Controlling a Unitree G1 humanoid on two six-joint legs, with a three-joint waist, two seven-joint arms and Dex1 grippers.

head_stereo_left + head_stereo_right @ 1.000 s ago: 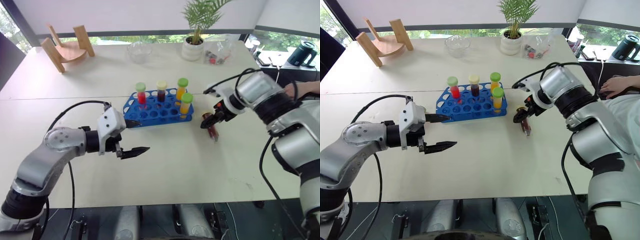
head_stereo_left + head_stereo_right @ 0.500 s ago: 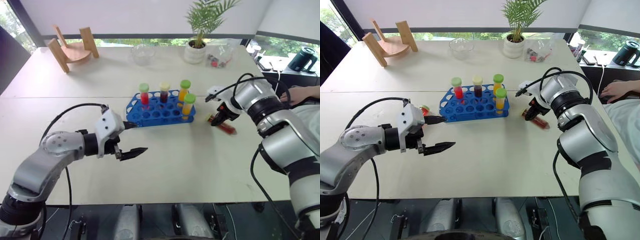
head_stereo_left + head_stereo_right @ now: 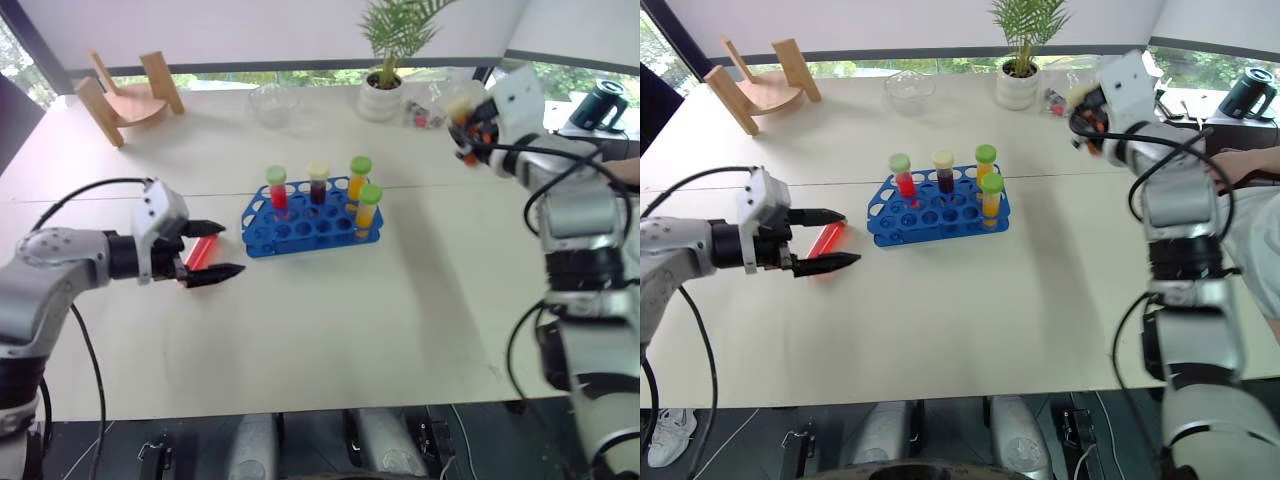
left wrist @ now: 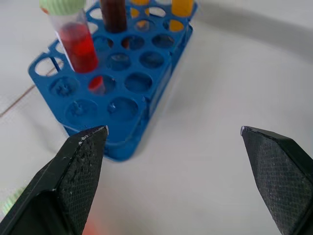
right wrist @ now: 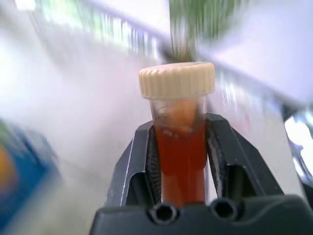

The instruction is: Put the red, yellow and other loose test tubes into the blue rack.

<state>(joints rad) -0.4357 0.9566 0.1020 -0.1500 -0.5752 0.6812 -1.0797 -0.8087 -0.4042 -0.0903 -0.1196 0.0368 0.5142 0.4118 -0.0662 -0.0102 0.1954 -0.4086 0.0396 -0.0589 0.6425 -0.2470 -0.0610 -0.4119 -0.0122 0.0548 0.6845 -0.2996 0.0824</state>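
A cream-capped tube (image 5: pixel 179 147) of orange-red liquid is being pinched by the right claw (image 3: pixel 1092 115), raised well beyond the blue rack (image 3: pixel 312 222). It is being judged due for lowering upright into a free hole. Beside the rack's left end, a red tube (image 3: pixel 202 251) on the surface (image 3: pixel 330 320) is being straddled by the spread left claw (image 3: pixel 208 250).

Blue rack (image 3: pixel 936 208) holds four capped tubes; red tube (image 3: pixel 824 240) lies between left pincer (image 3: pixel 836 240) fingers.

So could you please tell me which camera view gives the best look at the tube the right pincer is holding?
The right wrist view: the tube with its cream cap and orange-red liquid sits clamped between the right pincer's fingers, close up. In the eye views it is just a small cream and orange spot at the raised right pincer.
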